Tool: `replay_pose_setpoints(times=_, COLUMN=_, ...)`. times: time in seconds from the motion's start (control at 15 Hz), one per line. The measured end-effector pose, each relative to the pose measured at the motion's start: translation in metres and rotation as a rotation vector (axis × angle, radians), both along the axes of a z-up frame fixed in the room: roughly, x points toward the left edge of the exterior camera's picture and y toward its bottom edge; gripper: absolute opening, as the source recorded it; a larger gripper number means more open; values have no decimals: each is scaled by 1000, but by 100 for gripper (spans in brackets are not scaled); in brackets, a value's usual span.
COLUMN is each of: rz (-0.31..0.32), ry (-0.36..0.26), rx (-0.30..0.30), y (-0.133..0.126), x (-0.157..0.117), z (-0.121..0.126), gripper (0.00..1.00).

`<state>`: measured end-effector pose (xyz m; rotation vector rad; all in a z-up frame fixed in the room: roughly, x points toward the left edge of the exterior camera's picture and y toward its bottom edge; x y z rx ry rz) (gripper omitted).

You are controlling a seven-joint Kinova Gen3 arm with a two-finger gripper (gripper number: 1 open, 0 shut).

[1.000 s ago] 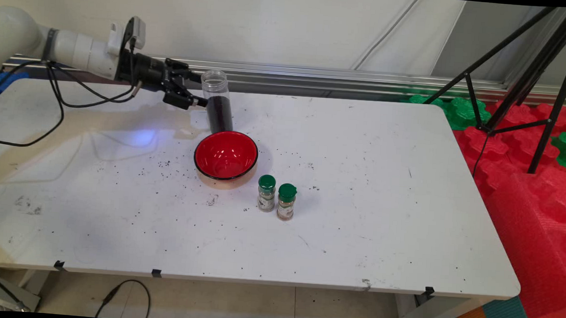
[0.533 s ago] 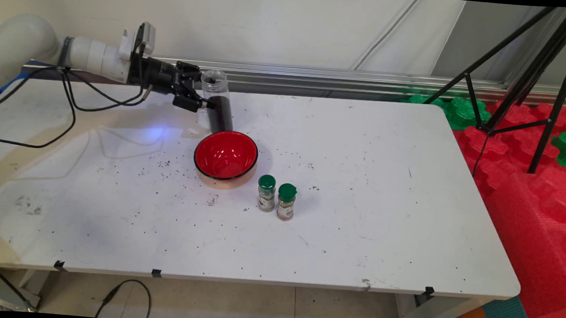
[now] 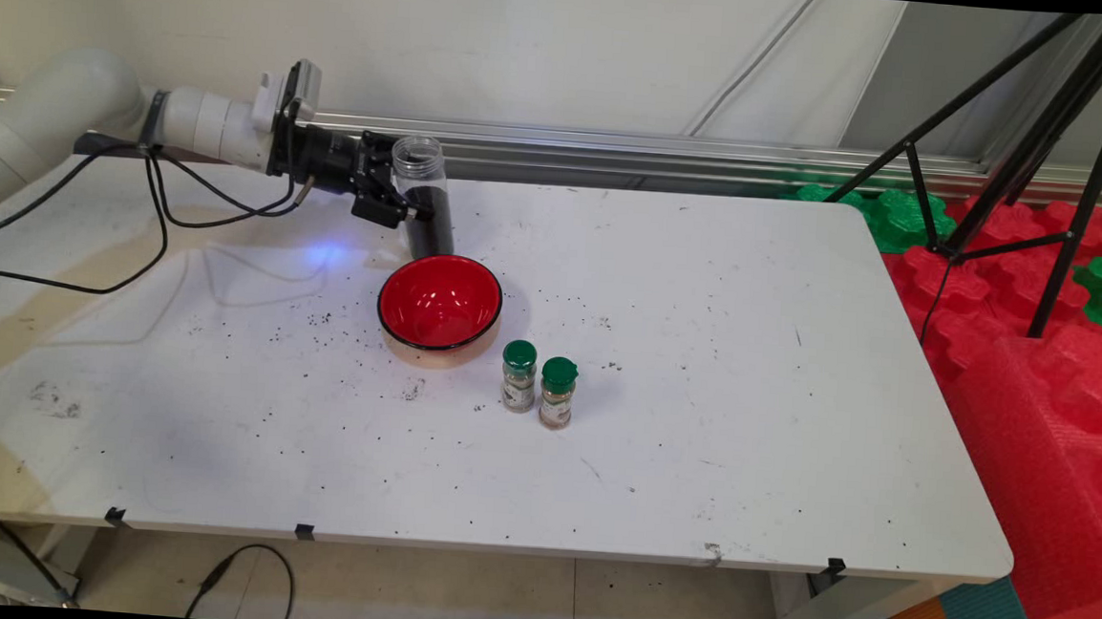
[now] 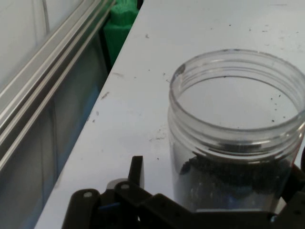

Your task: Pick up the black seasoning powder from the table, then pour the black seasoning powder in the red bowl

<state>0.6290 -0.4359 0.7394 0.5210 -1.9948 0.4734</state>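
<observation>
Clear plastic, open at the top and partly filled with dark grains, the jar (image 3: 422, 196) stands upright on the white table (image 3: 701, 357) in the upper left of the main view. The black gripper (image 3: 402, 203) reaches in slanting downward from the left, and its fingers sit on either side of the jar's body; whether they press on it or stand just off it I cannot tell. In the hand view the jar (image 4: 236, 129) fills the right half of the frame, its threaded rim above the dark fill, with the linkage rising at the bottom edge. Just below the jar in the main view sits a red bowl (image 3: 439, 304). Lower right of the bowl, two green-capped spice bottles (image 3: 538, 382) stand side by side. Dark specks are scattered over the tabletop around the bowl.
</observation>
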Motion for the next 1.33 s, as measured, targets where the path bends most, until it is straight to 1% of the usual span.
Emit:
replay_pose_setpoints(times=0.47, rz=-27, ry=9, rx=3, y=-6, x=-1, z=-11, gripper=100)
replay_pose_setpoints(times=1.0, rz=-49, ry=13, rx=9, y=-4, x=-1, z=-17, gripper=100)
replay_pose_setpoints(times=1.07, rz=-50, ry=13, rx=9, y=-4, x=0, z=-17, gripper=0)
replay_pose_setpoints(times=1.33, rz=-53, ry=14, rx=15, y=-4, x=-1, z=-19, gripper=0)
